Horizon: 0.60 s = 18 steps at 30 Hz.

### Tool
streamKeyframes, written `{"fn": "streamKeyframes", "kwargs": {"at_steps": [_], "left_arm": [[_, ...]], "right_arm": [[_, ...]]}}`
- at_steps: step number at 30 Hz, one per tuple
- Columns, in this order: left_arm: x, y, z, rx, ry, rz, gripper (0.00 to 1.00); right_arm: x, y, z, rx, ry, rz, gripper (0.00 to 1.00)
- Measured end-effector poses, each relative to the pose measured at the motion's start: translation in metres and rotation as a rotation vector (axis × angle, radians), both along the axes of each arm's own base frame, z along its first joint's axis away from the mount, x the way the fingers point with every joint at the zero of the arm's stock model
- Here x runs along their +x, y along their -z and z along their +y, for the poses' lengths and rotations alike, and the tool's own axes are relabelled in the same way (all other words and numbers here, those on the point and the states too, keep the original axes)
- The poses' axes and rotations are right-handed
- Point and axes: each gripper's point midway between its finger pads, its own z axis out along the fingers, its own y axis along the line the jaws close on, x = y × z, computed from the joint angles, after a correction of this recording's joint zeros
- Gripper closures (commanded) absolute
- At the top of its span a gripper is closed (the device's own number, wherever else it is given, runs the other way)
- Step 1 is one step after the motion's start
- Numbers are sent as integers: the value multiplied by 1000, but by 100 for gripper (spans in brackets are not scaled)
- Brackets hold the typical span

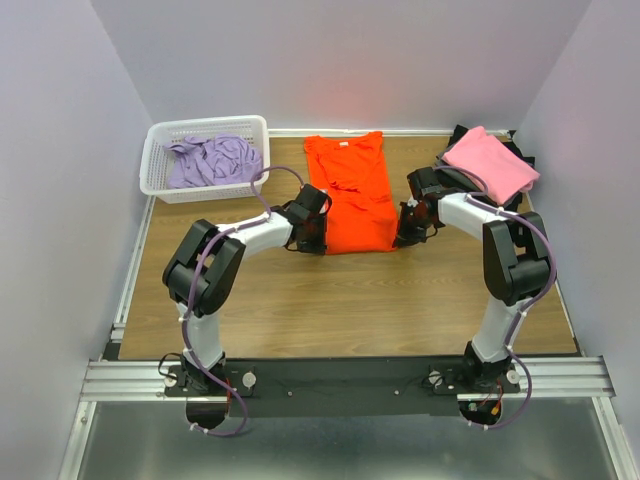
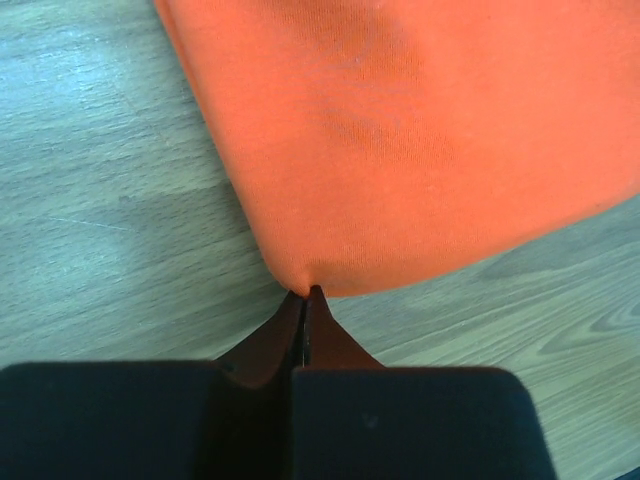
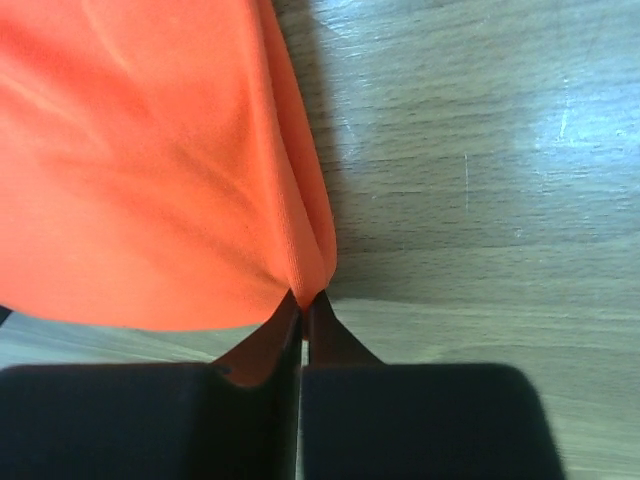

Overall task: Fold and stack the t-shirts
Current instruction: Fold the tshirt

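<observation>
The bright orange t-shirt point(image 1: 350, 190) lies folded lengthwise in a long strip on the wooden table, collar at the far end. My left gripper point(image 1: 313, 238) is shut on its near left corner; the wrist view shows the orange cloth point(image 2: 420, 130) pinched at the fingertips point(image 2: 306, 293). My right gripper point(image 1: 408, 236) is shut on the near right corner, with cloth point(image 3: 150, 170) bunched at its tips point(image 3: 305, 298). A folded pink t-shirt point(image 1: 490, 165) lies on dark shirts point(image 1: 520, 152) at the far right. A crumpled lavender t-shirt point(image 1: 212, 160) lies in the basket.
The white lattice basket point(image 1: 160, 140) stands at the far left of the table point(image 1: 350, 300). White walls close in the back and both sides. A metal rail runs along the near edge at the arm bases.
</observation>
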Motion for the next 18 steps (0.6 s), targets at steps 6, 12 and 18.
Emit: {"fn": "streamKeyframes", "kwargs": {"at_steps": [6, 12, 18], "left_arm": [[0, 0, -1, -1, 2, -3, 100], [-2, -7, -1, -5, 3, -8, 100], [-12, -47, -10, -35, 19, -79, 100]], "right_arm": [[-1, -4, 0, 1, -3, -9, 98], [-6, -24, -2, 9, -4, -40, 98], [-12, -49, -4, 14, -16, -80, 98]]}}
